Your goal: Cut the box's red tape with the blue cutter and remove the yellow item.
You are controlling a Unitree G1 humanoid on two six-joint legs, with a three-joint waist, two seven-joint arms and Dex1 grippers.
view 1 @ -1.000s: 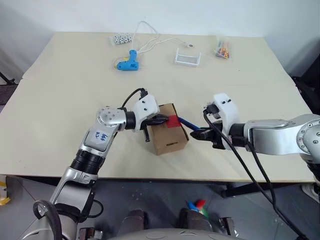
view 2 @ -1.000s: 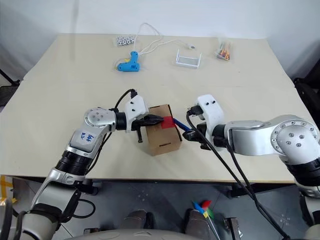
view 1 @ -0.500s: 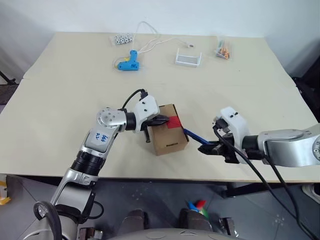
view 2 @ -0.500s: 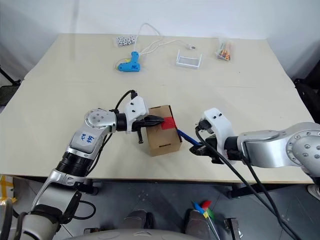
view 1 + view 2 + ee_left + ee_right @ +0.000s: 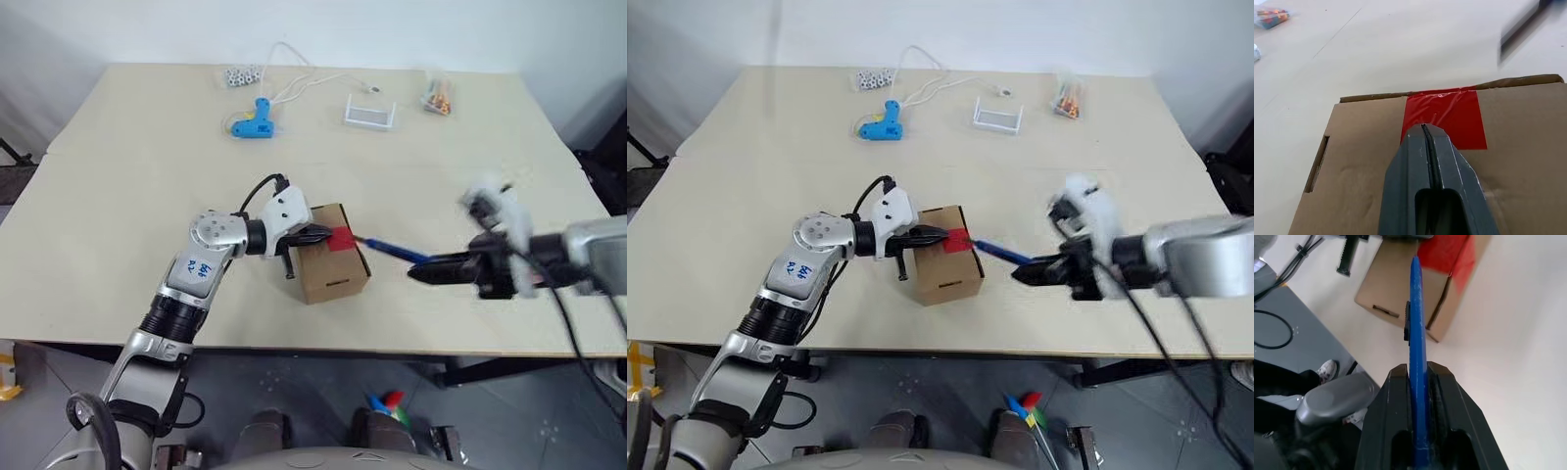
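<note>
Small brown cardboard box sits near the table's front edge, red square tape over its flap seam, slit. Left tool, fingers shut, presses the box top beside the tape, probably steadying it. Right tool grips slim dark-blue cutter, tip clear of the tape. Left forearm carries a handwritten sticker, unreadable.

Right hand clamps blue cutter, tip toward box.
</note>
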